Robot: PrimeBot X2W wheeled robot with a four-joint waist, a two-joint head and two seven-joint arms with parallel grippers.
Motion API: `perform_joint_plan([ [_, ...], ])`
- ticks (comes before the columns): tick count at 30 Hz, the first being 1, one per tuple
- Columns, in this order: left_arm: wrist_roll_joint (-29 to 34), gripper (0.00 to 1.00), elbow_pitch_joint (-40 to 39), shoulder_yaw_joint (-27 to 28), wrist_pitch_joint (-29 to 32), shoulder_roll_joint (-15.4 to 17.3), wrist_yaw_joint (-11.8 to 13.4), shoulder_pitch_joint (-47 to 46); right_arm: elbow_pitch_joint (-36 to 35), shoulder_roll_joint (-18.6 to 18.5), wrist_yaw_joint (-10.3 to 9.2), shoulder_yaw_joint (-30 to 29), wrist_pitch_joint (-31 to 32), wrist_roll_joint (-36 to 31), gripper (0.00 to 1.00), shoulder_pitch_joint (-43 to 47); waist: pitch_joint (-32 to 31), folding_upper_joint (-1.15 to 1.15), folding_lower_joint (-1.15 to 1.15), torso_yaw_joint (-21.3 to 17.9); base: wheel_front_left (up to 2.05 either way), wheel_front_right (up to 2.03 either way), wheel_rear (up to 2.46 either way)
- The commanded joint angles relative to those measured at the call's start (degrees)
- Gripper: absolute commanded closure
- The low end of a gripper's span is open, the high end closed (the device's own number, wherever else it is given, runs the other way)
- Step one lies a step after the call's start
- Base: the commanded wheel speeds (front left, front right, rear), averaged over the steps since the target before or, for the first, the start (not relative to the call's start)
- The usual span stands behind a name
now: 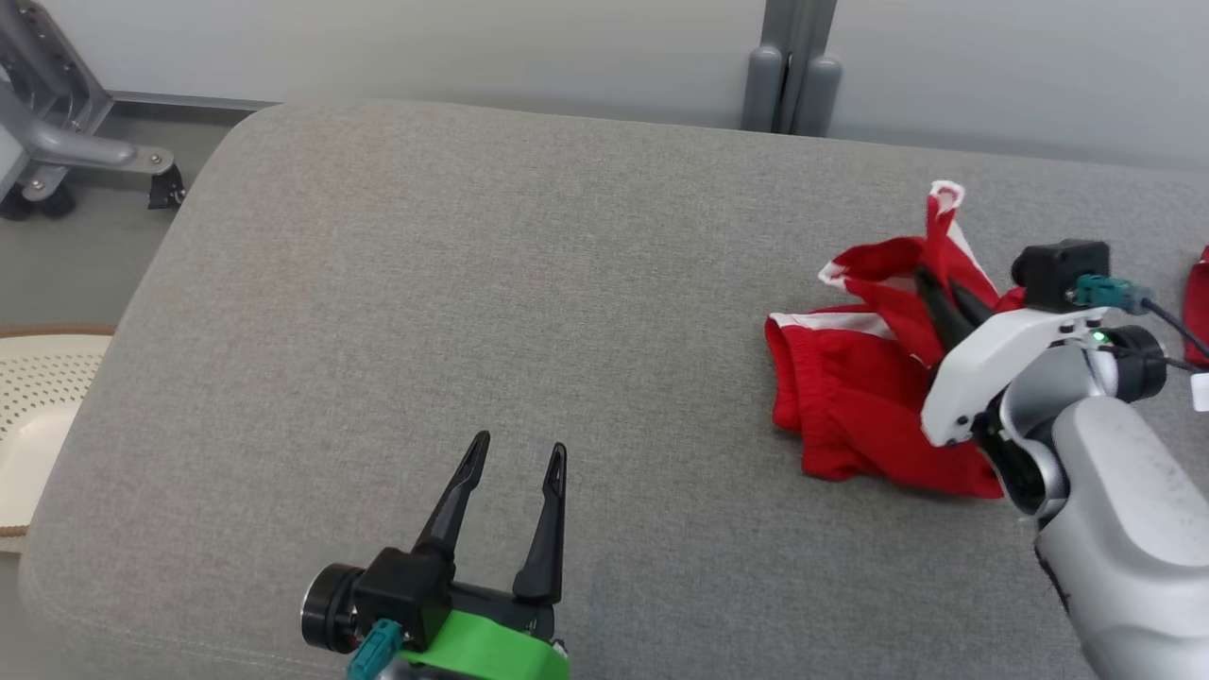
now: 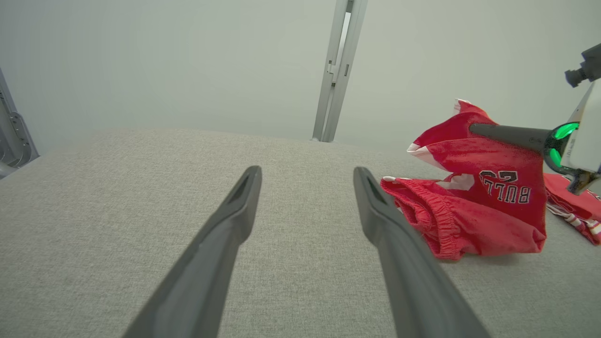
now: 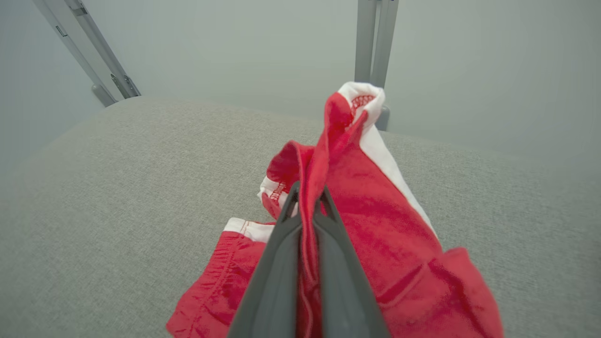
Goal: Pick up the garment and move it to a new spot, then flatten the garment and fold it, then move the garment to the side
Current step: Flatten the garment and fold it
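Left wrist view: lettering (image 2: 506, 186) on garment (image 2: 469, 227); right claw (image 3: 307, 191) grips it, left claw (image 1: 520, 444) spread.

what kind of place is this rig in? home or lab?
Probably a lab test bay: a grey padded bench as work surface, bare pale wall panels joined by a metal post, and a wheeled metal frame.

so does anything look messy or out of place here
The red garment lies bunched in a heap on the right of the grey cushion, not flat; a white-trimmed fold stands up, pinched in the shut right gripper. A second red cloth lies beside it at the far right. Nothing looks torn or spilled.
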Motion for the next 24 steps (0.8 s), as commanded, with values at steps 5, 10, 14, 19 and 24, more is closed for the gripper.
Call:
perform_joint_plan([
  [5, -0.7, 0.00, 0.2, -0.7, -0.2, 0.1, 0.2, 0.2, 0.1, 5.8, -0.06, -0.8, 3.1, -4.1, 0.30, 3.1, -0.2, 0.00, 0.00, 2.6, 0.00, 0.00, 0.00],
  [10, -1.0, 0.00, 0.2, -0.7, -0.2, 0.1, 0.6, -0.3, -2.3, 9.5, -0.07, 0.0, 2.9, -3.0, 0.00, 4.2, 0.0, 0.00, 0.00, 2.3, 0.00, 0.00, 0.00],
  [14, -1.1, 0.00, 0.3, -0.8, -0.2, 0.1, 0.6, 0.1, -5.8, 8.2, -0.06, -1.0, 1.3, -2.9, 0.00, 5.3, -0.6, 0.00, 0.00, 0.9, 0.00, 0.00, 0.00],
  [19, -0.6, 0.00, 0.2, -0.6, -0.2, 0.1, 0.7, 0.8, -10.3, 4.6, -0.06, -5.5, -0.3, -2.1, 0.00, 8.3, -1.5, 0.00, 0.00, -0.8, 0.00, 0.00, 0.00],
  [24, -0.1, 0.00, -0.1, -0.7, -0.2, 0.1, 0.1, 0.6, -10.7, 1.1, -0.03, -9.5, 4.4, 8.5, 1.00, 10.7, -1.3, 0.00, 0.00, -1.2, 0.00, 0.00, 0.00],
])
